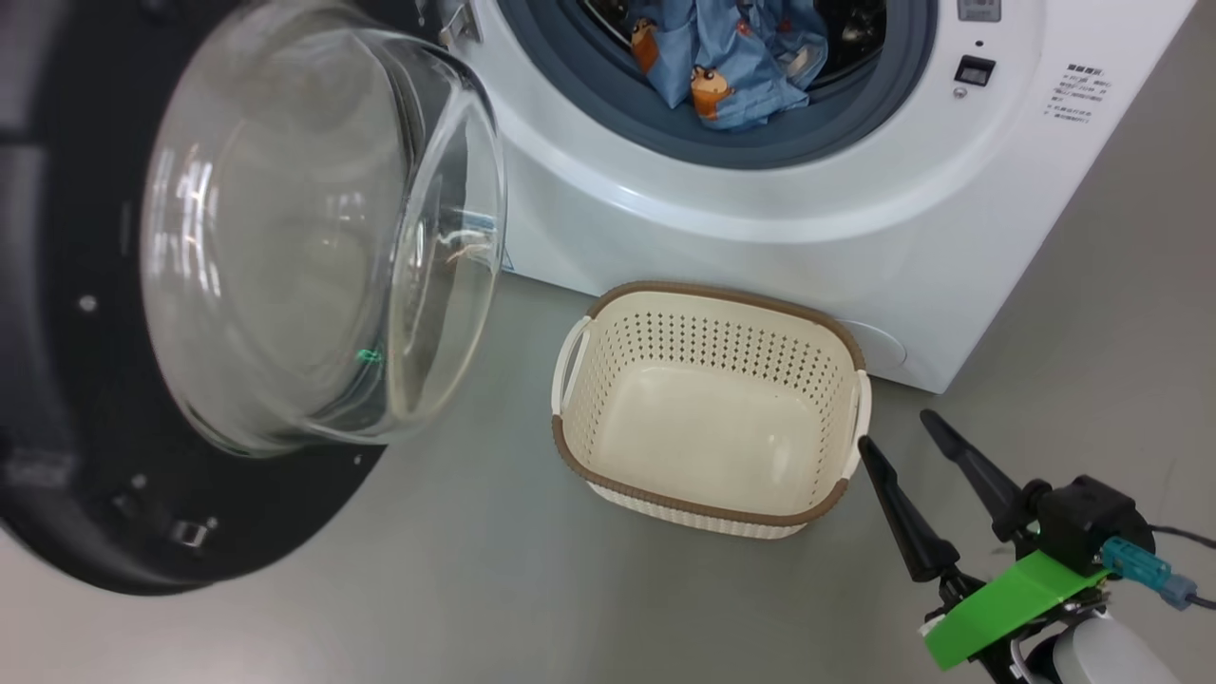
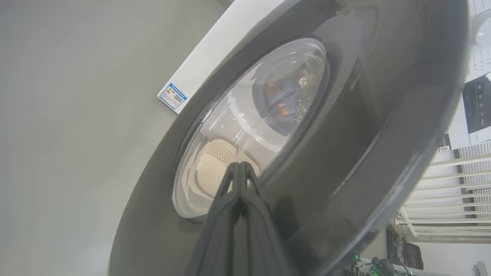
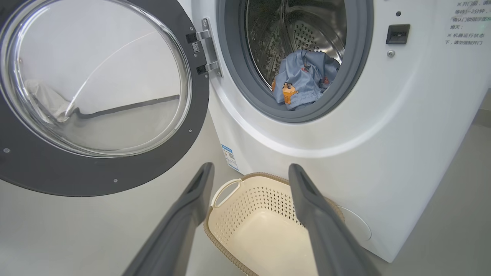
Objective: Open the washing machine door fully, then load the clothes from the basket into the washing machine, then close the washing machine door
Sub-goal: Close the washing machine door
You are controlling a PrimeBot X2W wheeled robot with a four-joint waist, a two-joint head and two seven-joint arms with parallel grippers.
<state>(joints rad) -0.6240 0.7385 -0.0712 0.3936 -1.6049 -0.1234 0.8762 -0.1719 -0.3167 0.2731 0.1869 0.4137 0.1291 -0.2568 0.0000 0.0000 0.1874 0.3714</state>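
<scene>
While my left gripper [image 2: 239, 168], fingers pressed together, points at the outer face of the washing machine door [image 2: 345, 134] low in its wrist frame, my right gripper [image 1: 895, 429] hangs spread at lower right beside the empty basket [image 1: 712, 290]. Clothes [image 1: 722, 66] hang over the grey gasket [image 1: 589, 95] at top centre; I fear shutting the door could pinch that fabric.
</scene>
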